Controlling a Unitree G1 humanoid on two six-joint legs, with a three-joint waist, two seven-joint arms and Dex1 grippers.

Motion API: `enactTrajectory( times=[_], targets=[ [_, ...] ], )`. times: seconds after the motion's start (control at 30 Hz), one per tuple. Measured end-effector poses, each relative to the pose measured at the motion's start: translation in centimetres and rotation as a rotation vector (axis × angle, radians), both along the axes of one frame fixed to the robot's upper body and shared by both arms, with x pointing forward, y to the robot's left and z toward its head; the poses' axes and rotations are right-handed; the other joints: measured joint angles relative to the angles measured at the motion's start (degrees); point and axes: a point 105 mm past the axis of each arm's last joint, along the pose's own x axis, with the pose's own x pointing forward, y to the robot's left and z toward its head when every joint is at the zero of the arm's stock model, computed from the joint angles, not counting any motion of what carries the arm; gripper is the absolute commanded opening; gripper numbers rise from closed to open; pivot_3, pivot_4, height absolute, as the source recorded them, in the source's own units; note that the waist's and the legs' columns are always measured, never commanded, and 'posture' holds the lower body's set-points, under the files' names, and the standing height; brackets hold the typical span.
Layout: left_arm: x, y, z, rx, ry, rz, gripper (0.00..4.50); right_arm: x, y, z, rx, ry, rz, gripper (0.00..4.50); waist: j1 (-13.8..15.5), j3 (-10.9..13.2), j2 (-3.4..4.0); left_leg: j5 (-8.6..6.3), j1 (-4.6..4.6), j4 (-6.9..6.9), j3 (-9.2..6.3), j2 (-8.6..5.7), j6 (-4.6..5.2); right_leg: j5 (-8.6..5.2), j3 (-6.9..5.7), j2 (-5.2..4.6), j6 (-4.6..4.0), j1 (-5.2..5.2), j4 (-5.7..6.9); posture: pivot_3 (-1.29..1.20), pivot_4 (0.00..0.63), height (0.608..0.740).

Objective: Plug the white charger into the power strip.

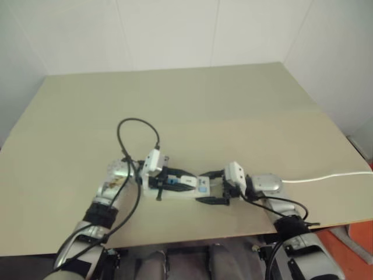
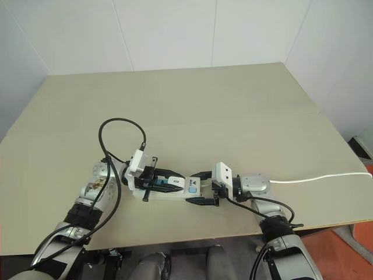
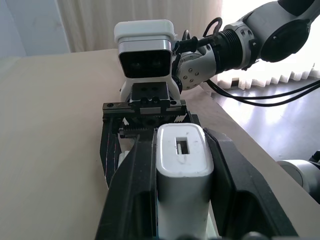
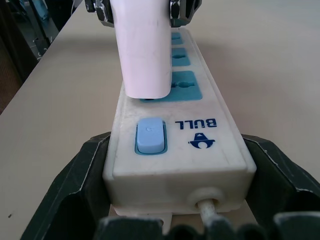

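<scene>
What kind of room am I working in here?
Probably a bare indoor test space: a plain beige table set against white panelled walls, with nothing on it but the power strip and the white charger.

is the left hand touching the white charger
Touching. The left wrist view shows the left hand shut on the white charger, a black finger pressed against each side of it.

A pale beige table (image 2: 233, 111) carries the power strip (image 2: 169, 191) (thin cord (image 2: 320, 177) trailing right).
</scene>
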Motion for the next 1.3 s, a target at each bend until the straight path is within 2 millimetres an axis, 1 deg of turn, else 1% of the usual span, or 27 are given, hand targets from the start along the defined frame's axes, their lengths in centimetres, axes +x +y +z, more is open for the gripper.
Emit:
enactTrajectory(
  times=[0.23,0.57,0.73,0.97,1.17,1.3],
  targets=[
    [-0.05,0.56,-0.08,0.016,-0.02,0.005,1.03,0.11,0.14,-0.06,-0.003,0.004,0.001,3.42,0.0,0.0,0.01,0.0,0.13,-0.02,0.0,0.1,0.0,0.04,0.01,0.1,-0.06,0.08,0.0,0.0,0.15,0.74],
    [-0.08,0.62,-0.13,0.028,-0.043,-0.009,1.03,0.14,0.21,-0.12,-0.004,0.006,0.0,3.42,0.0,0.0,0.02,0.0,0.21,-0.04,0.02,0.2,0.0,0.07,0.02,0.22,-0.1,0.15,0.0,0.0,0.15,0.74],
    [-0.05,0.45,-0.33,0.035,-0.039,-0.006,1.03,0.2,0.13,-0.34,-0.008,0.017,-0.001,3.42,0.0,0.0,0.02,-0.03,0.71,-0.16,0.02,0.22,0.01,0.05,-0.01,0.24,-0.09,0.76,-0.26,0.0,0.15,0.74],
    [-0.19,0.54,-0.51,0.037,-0.028,0.037,1.03,0.32,0.17,-0.5,-0.014,0.021,0.007,3.42,0.0,-0.1,0.03,-0.04,0.71,-0.15,0.02,0.33,-0.01,0.11,0.0,0.34,-0.08,0.81,-0.37,0.0,0.15,0.74],
    [-0.45,0.87,-0.84,0.049,-0.018,0.066,1.03,0.4,0.51,-0.51,-0.014,0.018,0.018,3.42,0.0,-0.1,0.05,-0.13,0.72,-0.15,0.07,0.78,-0.16,0.26,0.02,0.82,-0.3,0.8,-0.51,0.0,0.15,0.74],
    [-0.38,0.79,-0.87,0.059,-0.006,0.065,1.03,0.42,0.52,-0.55,-0.016,0.021,0.022,3.42,0.1,-0.1,0.12,-0.15,0.72,-0.15,0.1,0.86,-0.17,0.29,0.02,0.9,-0.34,0.81,-0.56,0.0,0.15,0.74]
  ],
)
